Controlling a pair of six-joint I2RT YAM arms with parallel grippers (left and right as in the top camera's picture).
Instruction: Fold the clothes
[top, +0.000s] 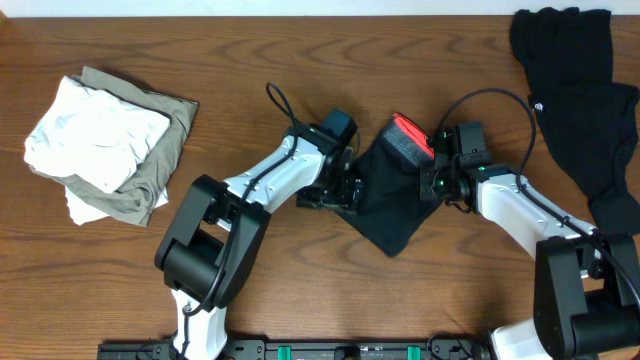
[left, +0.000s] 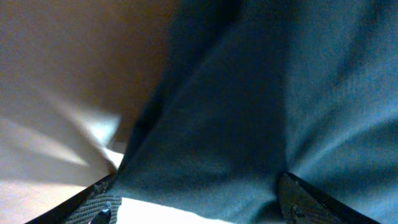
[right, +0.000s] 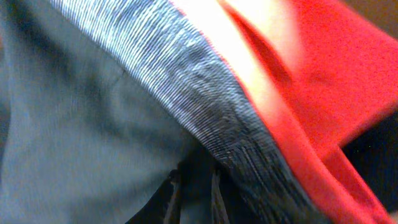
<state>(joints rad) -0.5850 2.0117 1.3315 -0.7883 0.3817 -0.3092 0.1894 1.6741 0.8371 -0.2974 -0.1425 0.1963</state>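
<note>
The leggings (top: 392, 200) lie bunched in a dark folded heap at the table's middle, their grey-and-coral-red waistband (top: 410, 136) on top at the far side. My left gripper (top: 345, 190) sits at the heap's left edge. In the left wrist view its fingers (left: 93, 205) stand wide apart, open, with dark cloth (left: 236, 124) draped between them. My right gripper (top: 437, 183) is at the heap's right edge. In the right wrist view the gripper (right: 193, 196) is shut on a fold of the leggings, just below the grey ribbed band (right: 205, 106) and red band (right: 311, 93). More black clothes (top: 570, 90) lie at the far right.
A pile of white and olive cloth (top: 100, 145) rests at the left of the wooden table (top: 250, 290). The black clothes at the far right reach down toward the right arm's base (top: 590, 290).
</note>
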